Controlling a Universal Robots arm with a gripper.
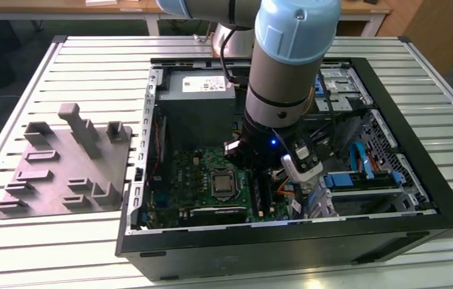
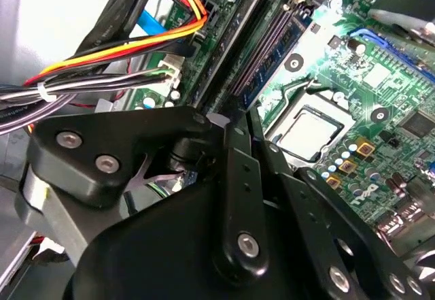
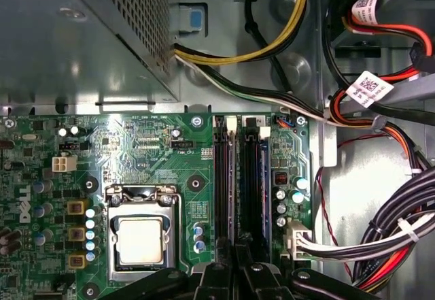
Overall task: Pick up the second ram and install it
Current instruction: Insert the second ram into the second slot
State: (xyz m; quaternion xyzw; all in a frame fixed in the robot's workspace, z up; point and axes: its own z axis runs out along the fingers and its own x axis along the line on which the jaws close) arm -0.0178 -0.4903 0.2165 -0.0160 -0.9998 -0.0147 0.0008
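My gripper (image 3: 234, 262) is low inside the open computer case (image 1: 419, 198), right over the motherboard's black memory slots (image 3: 221, 177), between the processor socket (image 3: 139, 239) and the cable bundles. Its fingers stand close together. The second ram (image 2: 272, 52), a thin dark strip with small chips, stands on edge along the slots and runs straight out from between the fingertips of the gripper (image 2: 221, 118). In the exterior view the arm (image 1: 290, 90) reaches down into the middle of the case and hides the gripper's tips.
A grey fixture block (image 1: 58, 168) lies on the slatted table at the exterior view's left. The power supply (image 3: 75, 35) sits just beyond the slots. Yellow, black and white cables (image 3: 380, 239) crowd the side away from the processor. Drive bays (image 1: 363, 174) fill the case's right.
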